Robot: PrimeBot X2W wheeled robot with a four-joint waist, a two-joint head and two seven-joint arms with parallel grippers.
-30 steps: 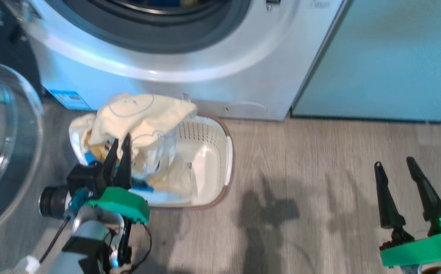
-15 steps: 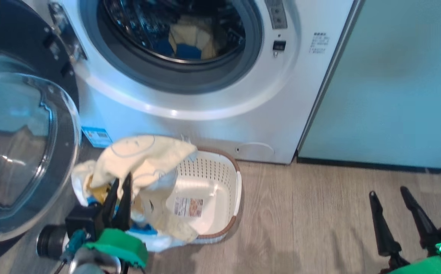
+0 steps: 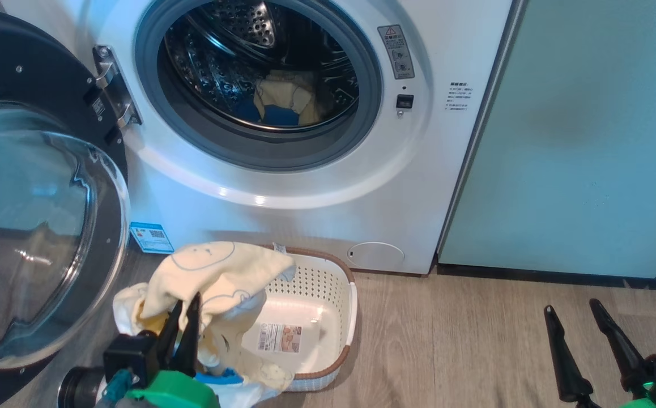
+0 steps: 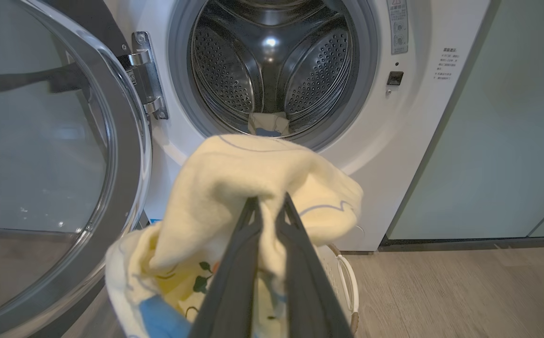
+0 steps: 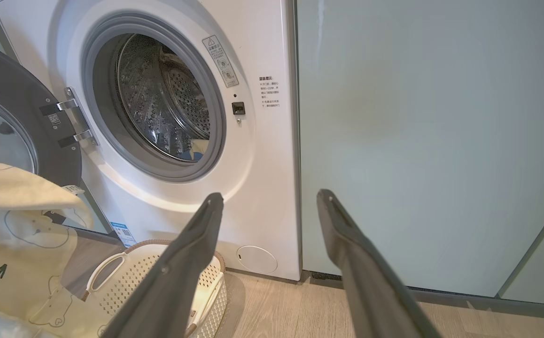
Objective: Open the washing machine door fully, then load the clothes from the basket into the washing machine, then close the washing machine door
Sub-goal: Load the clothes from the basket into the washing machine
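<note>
While the left gripper [image 3: 186, 301] pinches the cream clothes [image 3: 214, 272] above the basket [image 3: 352, 303], jaws nearly closed around them, the right gripper [image 3: 571, 307] hangs spread wide, empty. Door [image 3: 50, 238] swung out at left, washer [image 3: 305, 192] ahead. Risk: the trailing bundle snags the basket rim, or slips from that thin pinch onto the floor [image 3: 447, 340], short of the drum [image 3: 220, 73].

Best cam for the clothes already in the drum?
Head view: the clothes in the drum lie unobstructed, cream and blue. Left wrist view shows a sliver above the held garment; right wrist view, a scrap.
</note>
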